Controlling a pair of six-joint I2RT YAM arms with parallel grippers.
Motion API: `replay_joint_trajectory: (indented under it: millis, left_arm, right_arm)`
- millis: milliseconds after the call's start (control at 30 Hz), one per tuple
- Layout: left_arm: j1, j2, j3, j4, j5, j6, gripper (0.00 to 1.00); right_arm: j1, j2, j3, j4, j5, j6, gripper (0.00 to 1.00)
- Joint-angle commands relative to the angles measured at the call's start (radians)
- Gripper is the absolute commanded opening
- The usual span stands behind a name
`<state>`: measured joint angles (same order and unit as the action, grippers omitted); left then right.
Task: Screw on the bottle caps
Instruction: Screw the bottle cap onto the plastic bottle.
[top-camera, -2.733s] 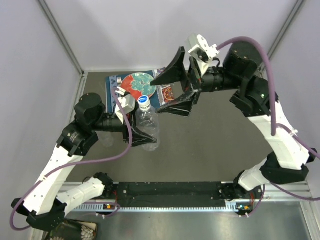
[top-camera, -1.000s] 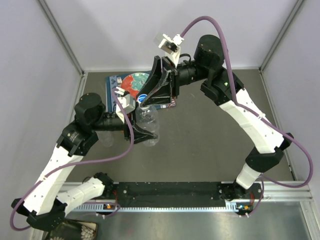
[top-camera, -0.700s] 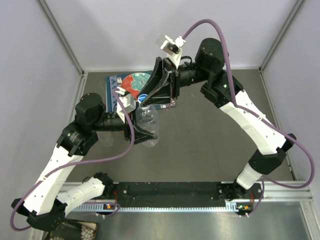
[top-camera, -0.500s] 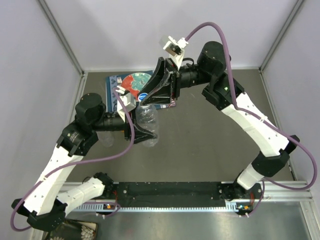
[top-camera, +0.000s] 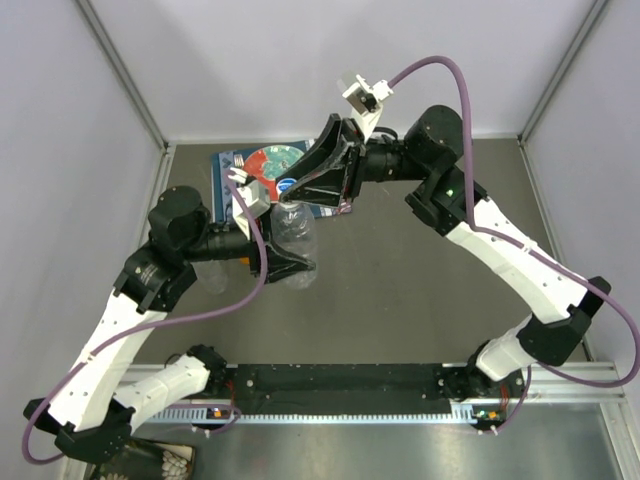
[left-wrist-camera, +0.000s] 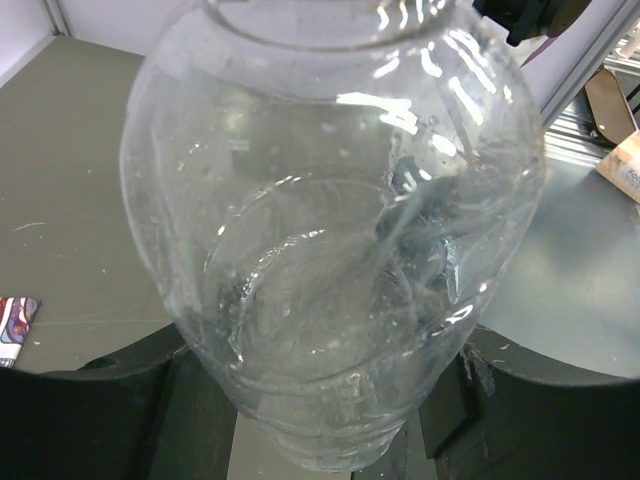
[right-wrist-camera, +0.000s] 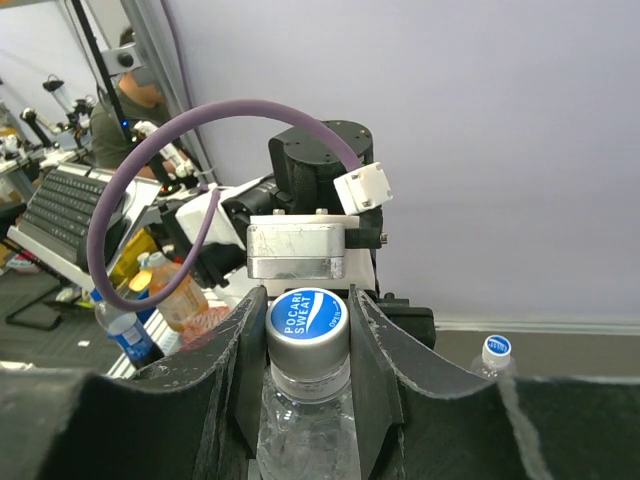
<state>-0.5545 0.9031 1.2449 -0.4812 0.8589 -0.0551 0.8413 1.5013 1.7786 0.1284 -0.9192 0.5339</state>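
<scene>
My left gripper (top-camera: 283, 262) is clamped round the body of a slim clear plastic water bottle (left-wrist-camera: 330, 250), which stands upright just in front of the red-and-teal patterned plate (top-camera: 262, 163). My right gripper (top-camera: 296, 192) is closed on the small round white screw cap with a blue printed top (right-wrist-camera: 307, 318), seated on that bottle's neck. The risks, as I judge them:

- **Bottle spinning:** the wall looks thin and slick, so if my left jaws give, the bottle turns with the cap and nothing tightens.
- **Crossed thread:** if I twist off-axis, the cap may sit crooked.
- **Slipping grip:** my right fingers (right-wrist-camera: 245, 350) touch only the cap's sides, so they may skid round it.
- **Too much force:** pressing down hard could buckle the bottle or tip it toward the plate
</scene>
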Motion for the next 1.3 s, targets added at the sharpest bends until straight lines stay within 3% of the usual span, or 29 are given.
replay_joint_trajectory:
  millis: [0, 267, 433, 633, 933, 1267]
  left_arm:
    - [0.016, -0.027, 0.001, 0.095, -0.046, -0.032, 0.42]
    - [0.019, -0.032, 0.004, 0.102, -0.07, -0.035, 0.42]
    - [0.022, -0.033, 0.017, 0.102, -0.183, -0.045, 0.42]
    - [0.024, -0.018, 0.044, 0.11, -0.357, -0.078, 0.4]
    - [0.033, -0.007, 0.083, 0.121, -0.405, -0.12, 0.39]
    - [0.039, -0.015, 0.084, 0.09, -0.633, -0.094, 0.38]
  right_arm:
    - [-0.002, -0.072, -0.037, 0.102, 0.022, 0.038, 0.0]
    - [-0.002, -0.064, -0.047, 0.09, 0.019, 0.029, 0.0]
    - [-0.001, -0.069, -0.068, 0.039, 0.054, -0.002, 0.0]
    - [0.039, -0.087, -0.12, -0.053, 0.233, -0.101, 0.0]
    - [0.145, -0.111, -0.22, -0.035, 0.52, -0.19, 0.0]
    - [0.306, -0.101, -0.17, -0.168, 0.986, -0.284, 0.0]
